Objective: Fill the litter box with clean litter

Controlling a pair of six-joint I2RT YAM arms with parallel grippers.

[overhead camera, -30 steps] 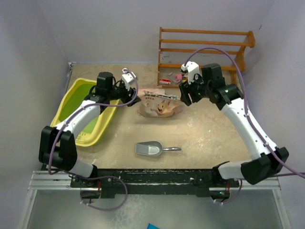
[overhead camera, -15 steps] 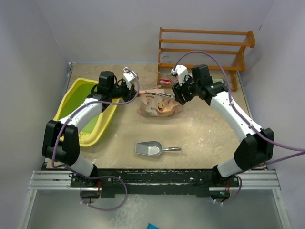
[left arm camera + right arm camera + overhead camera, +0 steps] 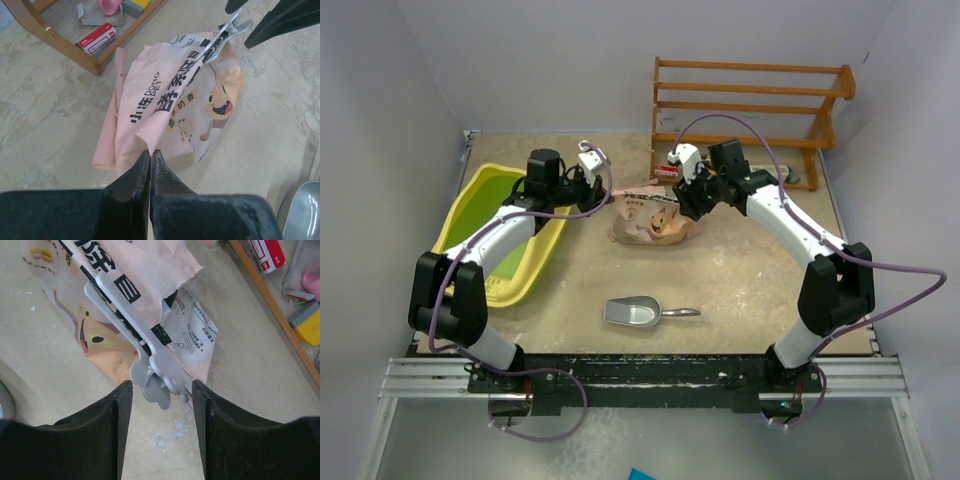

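Observation:
The yellow litter box (image 3: 460,240) lies at the far left of the table. No clean litter shows. A peach-pink bag (image 3: 655,222) with a cat picture lies mid-table, its top held shut by a long grey clip (image 3: 142,347). My left gripper (image 3: 150,153) is shut on a fold at the bag's (image 3: 170,105) near left edge. My right gripper (image 3: 160,385) is open, its fingers standing on either side of the clip's handle end without touching it. The clip (image 3: 220,37) also shows in the left wrist view, with the right fingers just beyond it.
A silver metal scoop (image 3: 635,312) lies in front of the bag. A wooden rack (image 3: 750,100) stands at the back right, with a red box (image 3: 97,37), a pink item (image 3: 110,6) and a yellow item (image 3: 307,322) under it.
My left gripper has shut on the bag's edge. My right arm has swung left and down to the bag, bringing its fingers around the clip's end and narrowing them slightly.

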